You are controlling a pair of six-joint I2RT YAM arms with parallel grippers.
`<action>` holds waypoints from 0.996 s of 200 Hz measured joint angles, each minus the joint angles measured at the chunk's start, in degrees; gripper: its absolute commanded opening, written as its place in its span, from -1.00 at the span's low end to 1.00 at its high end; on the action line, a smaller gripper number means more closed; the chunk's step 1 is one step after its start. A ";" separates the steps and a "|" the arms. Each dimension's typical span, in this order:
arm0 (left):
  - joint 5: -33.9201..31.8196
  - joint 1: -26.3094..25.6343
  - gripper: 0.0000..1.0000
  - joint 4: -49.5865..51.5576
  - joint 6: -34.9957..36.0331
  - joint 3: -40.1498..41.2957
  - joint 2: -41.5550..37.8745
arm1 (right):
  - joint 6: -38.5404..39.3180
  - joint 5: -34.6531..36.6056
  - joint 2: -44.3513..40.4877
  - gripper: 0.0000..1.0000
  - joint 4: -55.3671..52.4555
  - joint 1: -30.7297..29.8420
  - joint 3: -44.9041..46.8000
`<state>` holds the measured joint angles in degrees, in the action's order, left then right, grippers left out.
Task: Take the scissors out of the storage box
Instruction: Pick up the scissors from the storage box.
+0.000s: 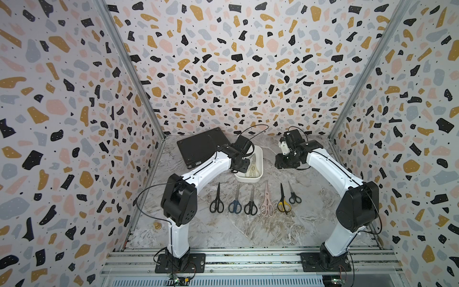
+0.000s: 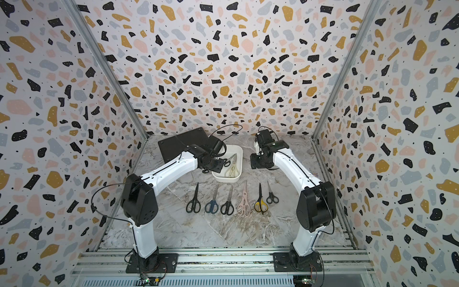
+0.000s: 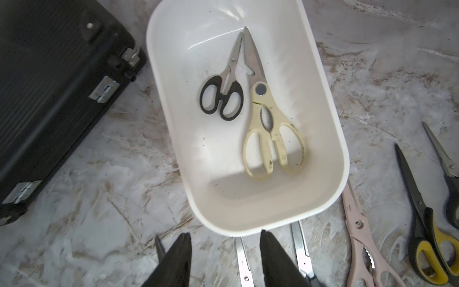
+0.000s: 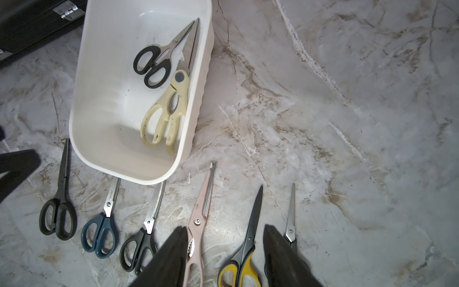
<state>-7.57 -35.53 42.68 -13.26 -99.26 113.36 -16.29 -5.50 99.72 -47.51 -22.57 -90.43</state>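
Just ahead of the left pincer (image 3: pixel 224 251), released and empty, the storage box (image 3: pixel 330 139) holds cream-handled scissors (image 3: pixel 269 129) and black-handled scissors (image 3: pixel 222 99).

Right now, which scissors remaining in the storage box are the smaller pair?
The black-handled scissors: shorter, with dark loops, lying beside the larger cream-handled scissors inside the storage box.

Two scissors (image 3: pixel 250 99) side by side in the storage box (image 3: pixel 332 139), six more (image 1: pixel 253 201) in a row before it.
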 measured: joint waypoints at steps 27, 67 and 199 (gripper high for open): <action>0.63 -0.11 -0.09 -0.68 0.79 -3.98 7.45 | 0.15 0.48 -0.09 0.10 -0.07 0.15 1.33; 1.14 -0.11 -0.13 -0.72 2.14 -7.06 14.80 | 0.31 0.83 -1.14 0.10 -0.07 1.01 2.34; 1.42 0.98 -0.75 -0.46 5.20 -19.56 26.67 | 0.37 0.57 -1.64 0.10 -0.04 1.44 2.34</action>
<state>-6.15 -34.54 42.22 -8.05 -118.83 140.03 -15.92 -4.93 98.08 -47.55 -21.12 -88.09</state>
